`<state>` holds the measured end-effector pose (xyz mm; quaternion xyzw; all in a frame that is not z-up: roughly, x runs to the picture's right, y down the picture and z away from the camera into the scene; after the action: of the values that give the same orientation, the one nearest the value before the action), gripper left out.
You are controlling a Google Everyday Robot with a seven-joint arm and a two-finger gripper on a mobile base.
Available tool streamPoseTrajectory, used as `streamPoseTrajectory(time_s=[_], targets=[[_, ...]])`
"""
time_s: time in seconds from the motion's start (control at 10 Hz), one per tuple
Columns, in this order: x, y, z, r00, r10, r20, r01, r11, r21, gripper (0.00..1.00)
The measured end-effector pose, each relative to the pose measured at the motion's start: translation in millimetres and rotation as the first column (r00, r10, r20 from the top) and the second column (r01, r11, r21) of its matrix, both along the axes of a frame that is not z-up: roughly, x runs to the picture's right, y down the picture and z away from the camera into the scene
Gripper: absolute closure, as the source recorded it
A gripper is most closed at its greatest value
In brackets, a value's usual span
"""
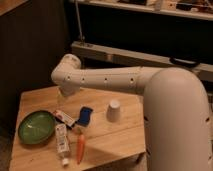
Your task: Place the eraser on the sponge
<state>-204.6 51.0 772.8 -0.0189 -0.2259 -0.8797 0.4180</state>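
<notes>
The eraser (64,116), a small white bar with a red stripe and a dark end, lies flat on the wooden table (117,142), left of centre. Just to its right, the bright-blue sponge (85,114) lies with a corner at its dark end and nothing on top. My white arm reaches in from the right and bends at a rounded joint (67,75) over the table's back left. Below that bend my gripper (63,94) hangs pale and partly hidden, above and behind the eraser, touching neither object.
A round green plate (36,127) sits at the table's left. A white labelled tube (61,142) and an orange carrot (80,148) lie near the front edge. An upturned white cup (114,110) stands right of the sponge. Dark shelving runs behind.
</notes>
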Motion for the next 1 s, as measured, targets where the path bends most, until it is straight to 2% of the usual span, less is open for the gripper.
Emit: streamPoseTrajectory(time_s=[0.2,0.6,1.0], targets=[[-4.1,9.9,11.8,1.0,-0.025,0.0,0.025,0.9995,-0.02,0.2],[-10.5,15.0,32.3,0.999,-0.03,0.018,0.031,0.9977,-0.06,0.2],[-19.5,31.4,41.1,0.997,-0.068,0.045,0.071,0.9937,-0.086,0.2]])
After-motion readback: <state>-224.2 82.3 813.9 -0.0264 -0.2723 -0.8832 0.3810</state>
